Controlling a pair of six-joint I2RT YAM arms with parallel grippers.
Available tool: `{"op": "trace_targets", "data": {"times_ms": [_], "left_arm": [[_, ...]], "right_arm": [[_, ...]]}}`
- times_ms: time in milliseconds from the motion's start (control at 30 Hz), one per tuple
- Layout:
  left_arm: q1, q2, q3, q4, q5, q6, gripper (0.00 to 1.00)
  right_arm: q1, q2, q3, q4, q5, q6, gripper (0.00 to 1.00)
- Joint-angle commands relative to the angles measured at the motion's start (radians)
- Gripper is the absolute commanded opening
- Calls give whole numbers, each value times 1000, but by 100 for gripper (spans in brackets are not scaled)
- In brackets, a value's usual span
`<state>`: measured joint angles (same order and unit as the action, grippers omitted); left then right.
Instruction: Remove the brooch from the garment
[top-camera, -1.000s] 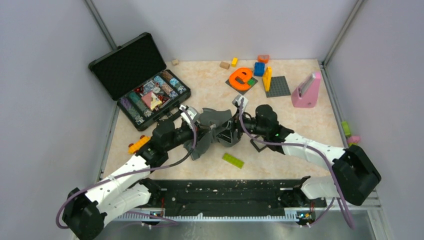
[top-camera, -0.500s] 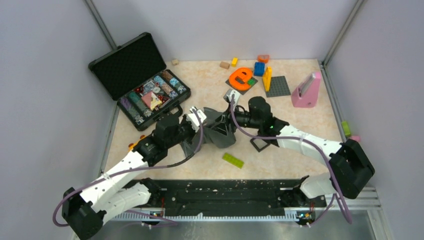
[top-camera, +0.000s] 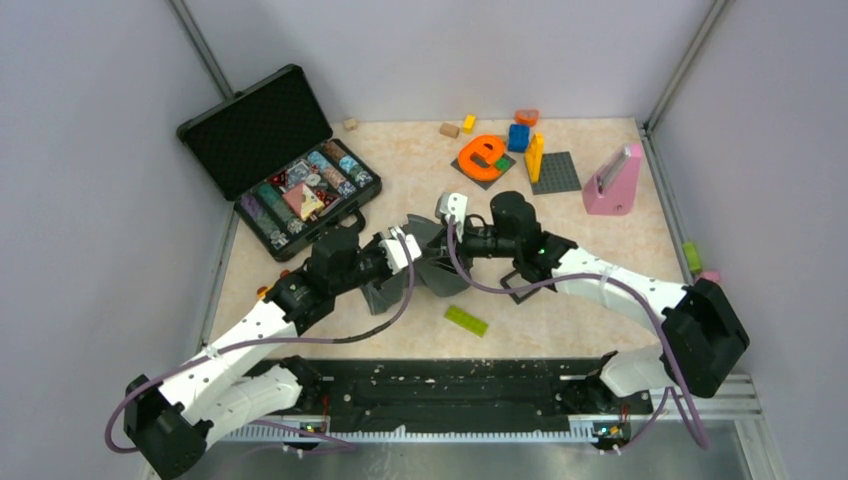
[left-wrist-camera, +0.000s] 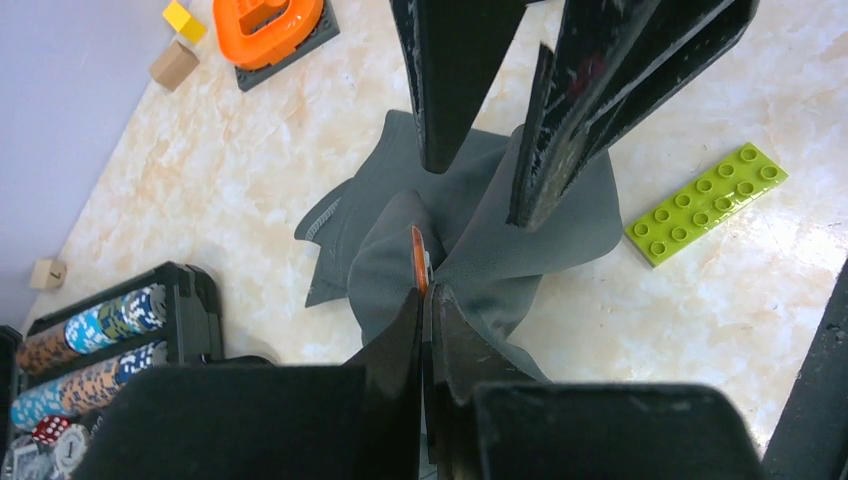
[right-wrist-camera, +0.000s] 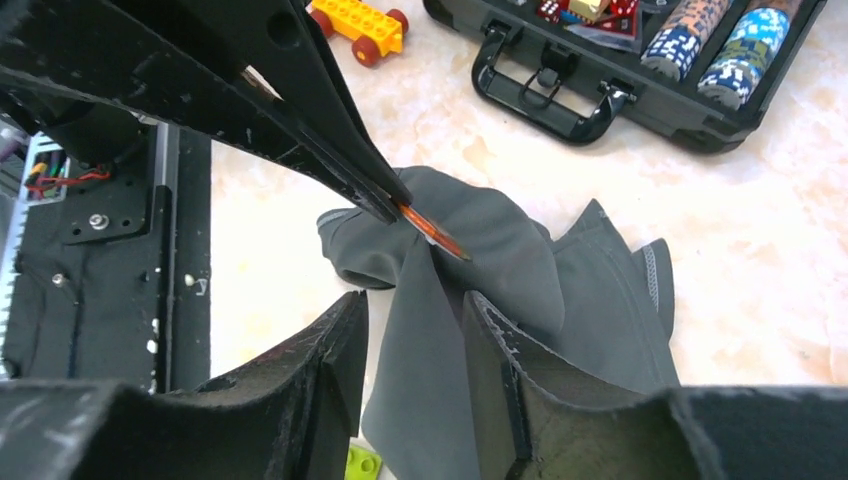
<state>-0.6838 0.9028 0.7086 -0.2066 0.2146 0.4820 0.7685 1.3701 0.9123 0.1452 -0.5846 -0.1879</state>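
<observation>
i see my left gripper (left-wrist-camera: 425, 292) squeezed all the way shut, and the brooch (left-wrist-camera: 416, 258) is pinched at the very tips of its fingers. the brooch is a thin little orange thing. it stands on its edge and pokes out just past the finger tips. right where it pokes out, it touches a fold of the shirt (left-wrist-camera: 560, 230). i cannot tell if it is stuck in the cloth or just lying against it.

from my right wrist camera the left gripper (right-wrist-camera: 390, 200) comes in from the top left, with the brooch (right-wrist-camera: 432, 232) at its tip, right against the grey shirt (right-wrist-camera: 520, 280).

my right gripper (right-wrist-camera: 415, 320) has its fingers a small way apart. the gap between them is empty, with the shirt only beyond it, so it does not have hold of the cloth. in the left wrist view the right gripper (left-wrist-camera: 482, 190) comes down from above, and the folds of the shirt gather at the brooch in the left gripper. the rest of the shirt lies crumpled on the table (top-camera: 400, 170).

from above, both grippers meet over the shirt (top-camera: 383, 295) near the middle of the table. a green brick (top-camera: 466, 320) lies flat just beside the shirt, on the near side. the open black case (top-camera: 270, 150) sits off to the left. the big orange letter toy (top-camera: 482, 155) is at the far side, well apart from the shirt.
</observation>
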Motion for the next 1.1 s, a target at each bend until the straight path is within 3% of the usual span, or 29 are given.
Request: {"op": "trace_targets", "data": {"times_ms": [0, 300, 600, 933, 1067], "left_arm": [[-5, -21, 33, 36, 60, 54, 0], [-6, -27, 36, 23, 96, 88, 0], [-7, -31, 37, 14, 108, 100, 0], [-9, -25, 43, -6, 157, 120, 0], [-9, -28, 39, -7, 150, 122, 0]], "right_arm": [[9, -24, 12, 31, -46, -125, 43], [39, 57, 115, -109, -97, -298, 34], [64, 66, 117, -84, -61, -331, 26], [71, 65, 117, -77, -28, -352, 32], [71, 57, 116, -81, -41, -361, 21]]}}
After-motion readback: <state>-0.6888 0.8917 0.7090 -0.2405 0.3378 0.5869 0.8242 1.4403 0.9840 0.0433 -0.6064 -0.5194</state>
